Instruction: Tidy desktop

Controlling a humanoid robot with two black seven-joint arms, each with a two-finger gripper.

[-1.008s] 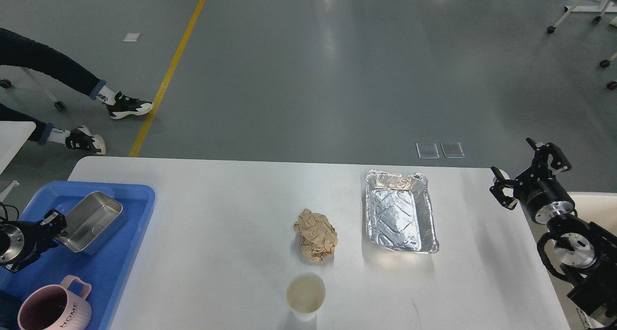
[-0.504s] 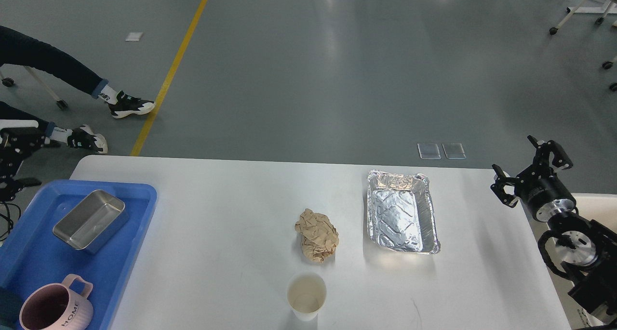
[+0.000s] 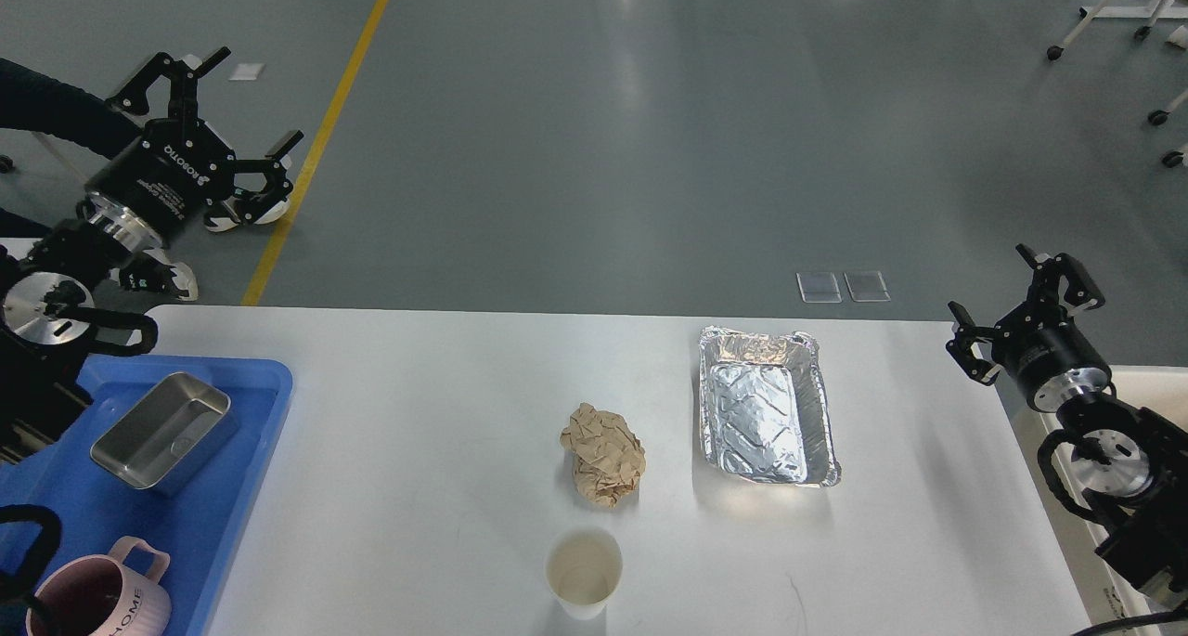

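White counter [image 3: 445, 413] with rounded corners filling the lower part of the head view, grey floor with a yellow line behind it; all places below given relative to the crumpled brown paper ball [image 3: 603, 455], lying near the middle of the counter.

Far to the left of the paper ball, at the counter's left edge: blue tray [image 3: 237, 487]; inside it a steel rectangular box [image 3: 162, 432], lying slightly tilted, and nearer to the camera a pink ribbed mug [image 3: 97, 594] with letters on its side, cut by the picture edge.

Just to the right of the paper ball, apart from it: foil tray [image 3: 766, 404], empty, standing flat with its long side pointing away from the camera.

Directly in front of the paper ball, near but not touching: paper cup [image 3: 583, 576], upright, empty inside.

Far right of the paper ball, beyond the counter's right edge: a strip of a cream bin [image 3: 1146, 381], mostly hidden behind the right arm.

Left end effector [image 3: 223, 107] raised high, far up and left of the paper ball, over the floor beyond the counter; fingers spread wide, holding nothing.

Right end effector [image 3: 1016, 316] at the right edge of the counter, level with the far end of the foil tray; fingers also spread wide, holding nothing.
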